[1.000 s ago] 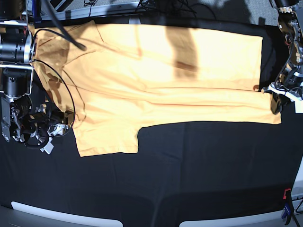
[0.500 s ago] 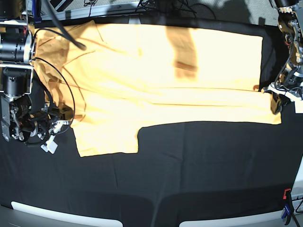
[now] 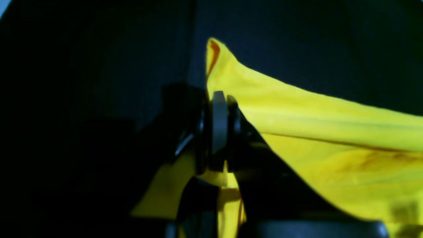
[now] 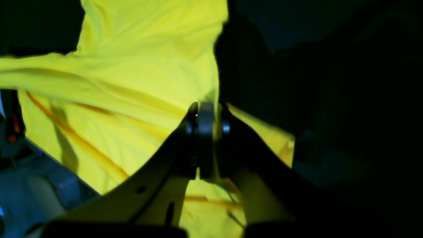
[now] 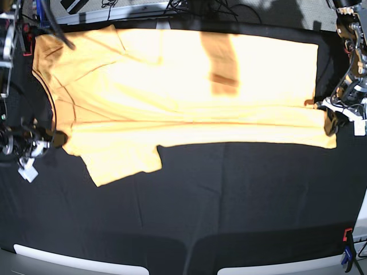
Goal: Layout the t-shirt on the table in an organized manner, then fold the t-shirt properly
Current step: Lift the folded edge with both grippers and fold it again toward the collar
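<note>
The pale orange t-shirt lies spread sideways over the far half of the black table, collar end at the view's left, hem at the right. One short sleeve sticks out toward the front. My right gripper is shut on the shirt's edge by the shoulder; in the right wrist view its fingers pinch the yellow fabric. My left gripper is shut on the hem corner; in the left wrist view its fingertips clamp the cloth, which rises slightly off the table.
A red-and-blue clamp sits at the front right corner. Cables run along the far edge. A dark arm shadow falls across the shirt. A white tag hangs from the right arm.
My right gripper has shut on the shirt's shoulder edge and pulled it toward the view's left; the sleeve and collar end shifted left. The left gripper has kept its hold.
</note>
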Available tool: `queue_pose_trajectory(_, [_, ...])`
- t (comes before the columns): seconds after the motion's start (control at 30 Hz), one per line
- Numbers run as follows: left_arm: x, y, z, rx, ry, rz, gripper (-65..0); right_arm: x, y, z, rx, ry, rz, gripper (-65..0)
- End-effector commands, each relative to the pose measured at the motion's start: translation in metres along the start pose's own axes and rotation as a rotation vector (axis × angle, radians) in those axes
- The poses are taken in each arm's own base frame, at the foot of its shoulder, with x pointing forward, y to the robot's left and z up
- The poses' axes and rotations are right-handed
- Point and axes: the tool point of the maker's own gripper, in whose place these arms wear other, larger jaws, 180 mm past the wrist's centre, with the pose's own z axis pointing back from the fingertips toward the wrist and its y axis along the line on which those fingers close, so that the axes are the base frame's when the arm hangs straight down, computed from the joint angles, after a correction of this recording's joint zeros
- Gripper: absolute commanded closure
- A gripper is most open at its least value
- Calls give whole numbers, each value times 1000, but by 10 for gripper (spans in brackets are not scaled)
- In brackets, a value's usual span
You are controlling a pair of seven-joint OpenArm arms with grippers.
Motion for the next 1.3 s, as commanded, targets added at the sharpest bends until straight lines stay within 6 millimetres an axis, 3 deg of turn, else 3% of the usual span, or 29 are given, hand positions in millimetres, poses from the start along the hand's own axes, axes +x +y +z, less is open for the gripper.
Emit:
queue_pose_trajectory(0.0, [20, 2, 1, -3, -49, -21, 0, 15, 2, 16, -9, -55, 49, 0])
queue_pose_trajectory(0.17, [13, 3, 3, -1, -23, -20, 0, 5, 13, 26, -60, -116, 156, 0])
queue_pose_trajectory(0.43, [8, 3, 4, -3, 0, -24, 0, -7, 9, 91, -175, -298, 181, 0])
queue_pose_trajectory(0.57, [5, -2, 4, -30, 14, -38, 0, -25, 9, 106, -189, -325, 160, 0])
queue_pose_trajectory(0.83, [-16, -1, 15, -25, 99, -53, 0, -76, 6, 94, -181, -220, 106, 0])
queue_pose_trajectory(1.07, [-25, -7, 39, -19, 131, -140, 0, -112, 9, 64, -160, -175, 29, 0])
queue_pose_trajectory(1.27, [-32, -1, 43, 12, 161, -200, 0, -128, 5, 52, -189, -163, -18, 0])
